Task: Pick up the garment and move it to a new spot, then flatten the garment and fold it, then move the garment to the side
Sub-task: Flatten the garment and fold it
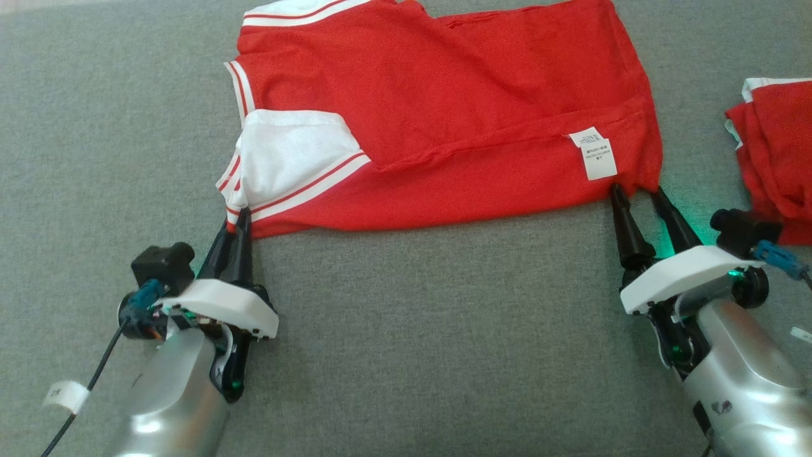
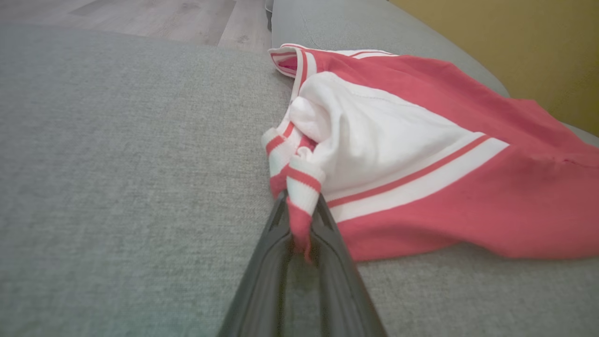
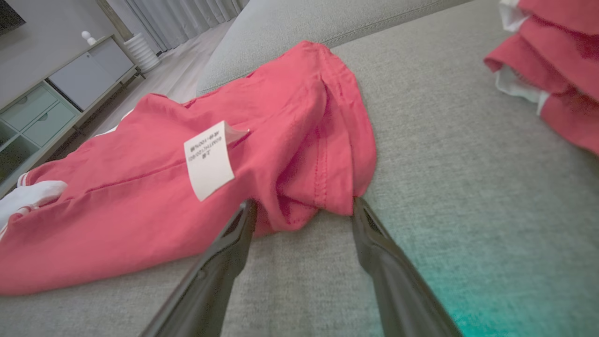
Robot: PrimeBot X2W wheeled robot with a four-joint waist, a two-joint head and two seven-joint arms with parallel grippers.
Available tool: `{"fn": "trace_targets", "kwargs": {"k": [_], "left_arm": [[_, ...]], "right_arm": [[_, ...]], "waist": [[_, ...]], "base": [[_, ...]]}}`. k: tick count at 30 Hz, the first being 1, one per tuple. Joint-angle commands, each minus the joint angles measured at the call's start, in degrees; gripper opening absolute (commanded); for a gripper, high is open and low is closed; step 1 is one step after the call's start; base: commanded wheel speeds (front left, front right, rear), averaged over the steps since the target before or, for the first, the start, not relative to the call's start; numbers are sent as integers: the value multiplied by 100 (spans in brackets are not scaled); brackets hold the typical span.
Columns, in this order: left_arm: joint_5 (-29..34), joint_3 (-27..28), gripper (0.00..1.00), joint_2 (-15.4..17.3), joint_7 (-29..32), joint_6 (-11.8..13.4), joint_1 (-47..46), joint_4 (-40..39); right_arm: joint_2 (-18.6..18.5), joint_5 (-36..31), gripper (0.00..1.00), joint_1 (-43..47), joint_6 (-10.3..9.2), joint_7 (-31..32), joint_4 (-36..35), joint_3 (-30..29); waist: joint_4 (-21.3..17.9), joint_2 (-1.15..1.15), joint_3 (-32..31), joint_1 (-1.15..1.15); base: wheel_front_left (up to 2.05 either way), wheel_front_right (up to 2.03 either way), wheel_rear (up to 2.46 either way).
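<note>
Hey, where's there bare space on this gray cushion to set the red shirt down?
Widest free patch: the gray cushion between the left gripper and right gripper, below the near edge of the red shirt. Also bare: left of its striped sleeve. Crowded: the right side, where the right gripper sits between shirt and red pile.

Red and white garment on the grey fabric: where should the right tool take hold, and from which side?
Pinch the garment's bunched red hem corner beside the white care label, coming low from the near edge: it bulges up between the right tool's open fingers.
</note>
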Motion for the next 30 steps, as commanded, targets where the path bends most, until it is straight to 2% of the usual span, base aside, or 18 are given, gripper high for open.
{"fn": "trace_targets", "kwargs": {"k": [1,16,17,18,19,26,30], "left_arm": [[40,168,0,111,-22,-44,-73,-75],[198,322,0,59,-23,-115,-59,-334],[205,327,0,53,-23,-117,-63,-340],[210,335,0,48,-23,-119,-68,-350],[217,344,0,43,-23,-122,-72,-365],[292,433,0,27,-23,-130,77,-660],[326,599,0,74,-23,-132,446,-1045]], "right_arm": [[16,-59,100,-65,-5,-51,-87,46],[214,-412,100,-531,-5,-64,581,-134],[228,-428,86,-557,-5,-39,632,-125],[238,-434,38,-570,-5,-34,665,-121],[238,-435,0,-569,-5,-37,681,-118],[91,-418,0,-288,-5,-131,510,-180],[8,-390,0,36,-5,-166,178,-203]], "waist": [[1,0,-4,0],[109,0,103,0],[120,0,106,0],[131,0,108,0],[145,0,108,0],[183,0,1,0],[88,0,-135,0]], "base": [[0,0,0],[0,0,0],[0,0,0],[0,0,0],[0,0,0],[0,0,0],[0,0,0]]}}
